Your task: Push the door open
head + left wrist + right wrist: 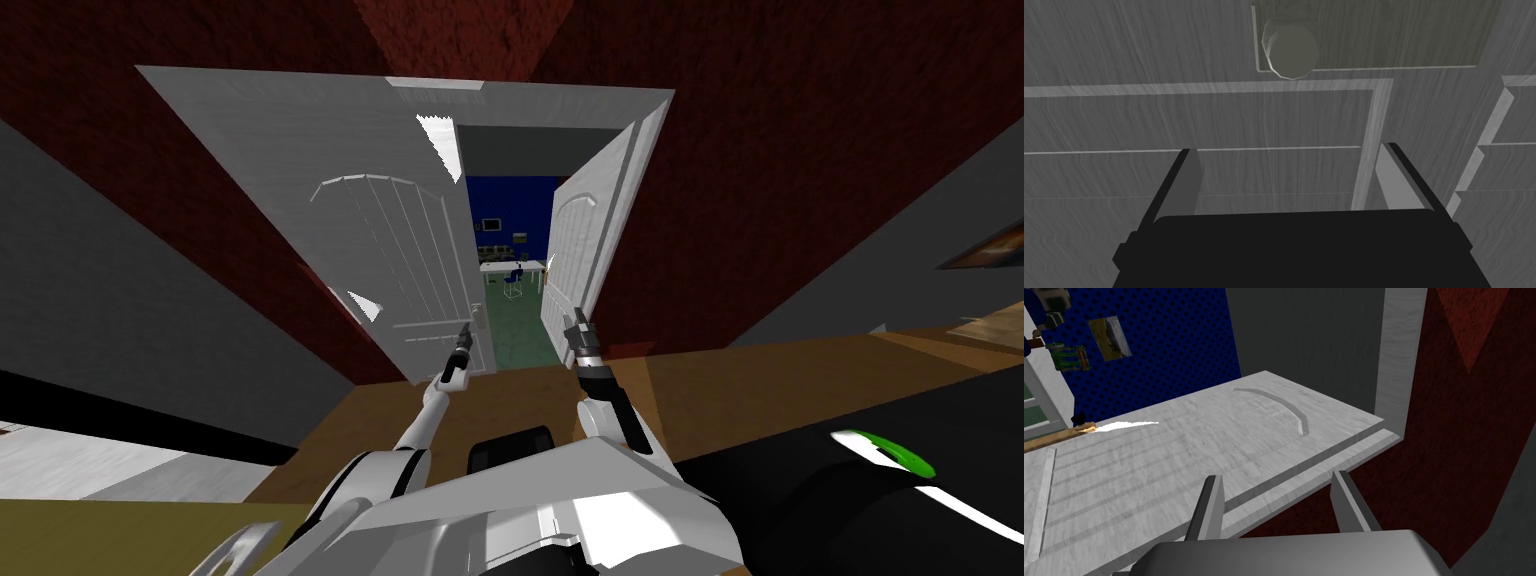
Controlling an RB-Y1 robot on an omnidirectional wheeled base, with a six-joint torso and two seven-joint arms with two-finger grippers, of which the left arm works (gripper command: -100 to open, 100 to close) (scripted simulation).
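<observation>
A white panelled double door stands in a dark red wall. Its left leaf (370, 220) stands nearly across the opening and its right leaf (580, 240) is swung away from me. My left gripper (463, 335) is open at the left leaf's lower free edge. In the left wrist view that gripper (1289, 165) faces the grey panel close up, just short of a round knob (1289, 50). My right gripper (578, 325) is open beside the right leaf's edge. In the right wrist view this gripper (1279, 498) hovers over the right leaf's (1199, 438) hinge edge, near the door frame (1399, 363).
Through the gap between the leaves I see a blue-walled room with a white table (512, 266) and a chair (513, 283) on a green floor. Dark red wall (800, 200) flanks the doorway. A black surface with a green mark (890, 452) lies at my right.
</observation>
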